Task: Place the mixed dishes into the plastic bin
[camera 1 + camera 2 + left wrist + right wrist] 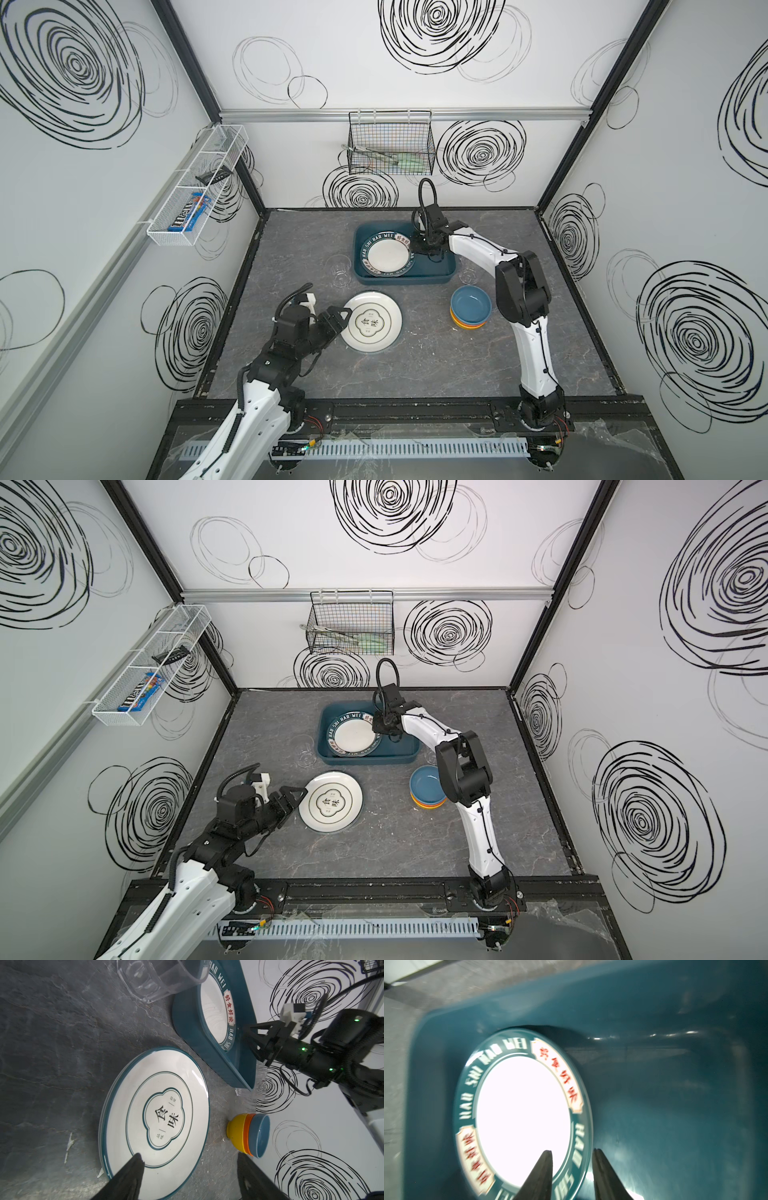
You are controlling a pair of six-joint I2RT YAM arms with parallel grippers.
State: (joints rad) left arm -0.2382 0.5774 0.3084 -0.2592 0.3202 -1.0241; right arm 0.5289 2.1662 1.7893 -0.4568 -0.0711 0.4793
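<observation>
The dark teal plastic bin [440,275] [675,1084] stands at the back middle of the table. A teal-rimmed plate [388,255] [523,1115] lies inside it. My right gripper [417,249] [572,1150] hovers over that plate's right rim, jaws apart and pinching nothing. A white plate with Chinese characters [372,322] [155,1115] lies on the table in front of the bin. At its left edge, my left gripper [340,318] [188,1155] is wide open, one finger over the rim. Stacked blue, orange and yellow bowls [471,307] [249,1135] sit to the right. Clear cups [338,270] [469,276] flank the bin.
A black wire basket [390,145] hangs on the back wall, and a white mesh shelf [195,187] is fixed to the left wall. In both top views the right arm's elbow [521,291] rises beside the bowls. A raised black frame borders the table.
</observation>
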